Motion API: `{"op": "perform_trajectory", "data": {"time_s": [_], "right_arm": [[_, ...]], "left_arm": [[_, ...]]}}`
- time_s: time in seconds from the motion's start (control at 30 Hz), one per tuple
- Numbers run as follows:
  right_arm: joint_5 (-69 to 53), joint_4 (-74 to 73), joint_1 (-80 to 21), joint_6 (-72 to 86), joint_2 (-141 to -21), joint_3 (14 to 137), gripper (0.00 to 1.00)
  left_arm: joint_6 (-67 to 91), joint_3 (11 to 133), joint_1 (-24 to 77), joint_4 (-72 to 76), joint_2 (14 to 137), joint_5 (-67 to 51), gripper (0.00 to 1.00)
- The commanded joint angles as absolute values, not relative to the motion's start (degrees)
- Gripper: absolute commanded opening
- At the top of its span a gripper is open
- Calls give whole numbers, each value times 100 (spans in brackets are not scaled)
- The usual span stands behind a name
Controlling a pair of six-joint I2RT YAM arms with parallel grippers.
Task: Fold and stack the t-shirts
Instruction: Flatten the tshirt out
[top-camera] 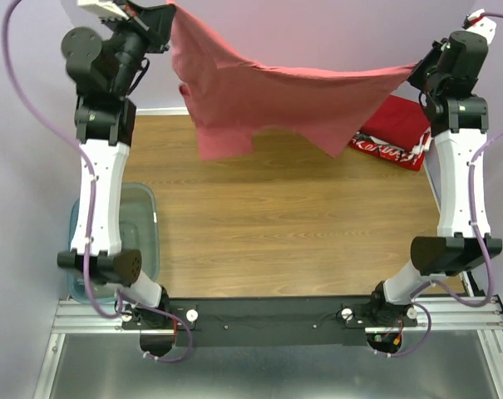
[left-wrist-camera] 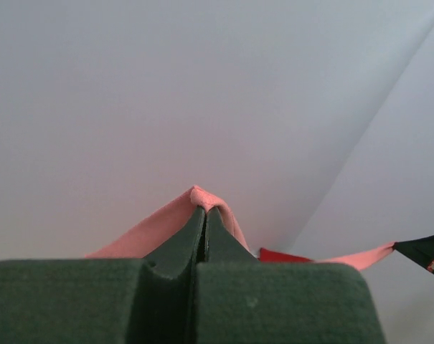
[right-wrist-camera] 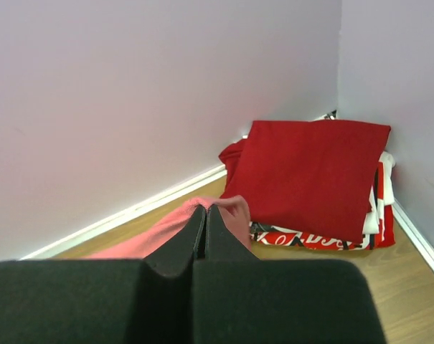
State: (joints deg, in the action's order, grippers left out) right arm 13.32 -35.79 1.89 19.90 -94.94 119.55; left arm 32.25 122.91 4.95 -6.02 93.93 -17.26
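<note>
- The salmon-pink t-shirt hangs spread above the far desk, limp and light; its corners seem the best hold.
- The left gripper and right gripper have jaws clamped on its upper edge.
- Far right on the smooth wood, a folded dark red t-shirt tops a printed red t-shirt.
</note>
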Motion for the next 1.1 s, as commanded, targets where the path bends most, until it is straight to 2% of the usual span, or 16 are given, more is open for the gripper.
{"op": "perform_trajectory", "data": {"time_s": [0.0,0.3,0.47,0.6,0.77,1.07], "right_arm": [[1257,-3445,220,2074,-8818,11813,1],[1880,-3428,228,2065,-7358,11312,1],[2538,-3437,220,1943,-6620,11267,1],[2908,-3437,229,1644,-6504,11557,1],[3094,-3437,220,1573,-6688,11734,1],[2953,-3060,229,2074,-7136,9901,1]], "left_arm": [[3024,11701,475,-36,8404,-1363,0],[3111,9274,475,1178,5900,-44,0],[2752,9395,475,827,5441,456,0],[2602,9737,475,782,5423,501,0],[2602,10098,475,800,5730,28,0],[2953,9853,483,782,7284,-1439,0]]}}
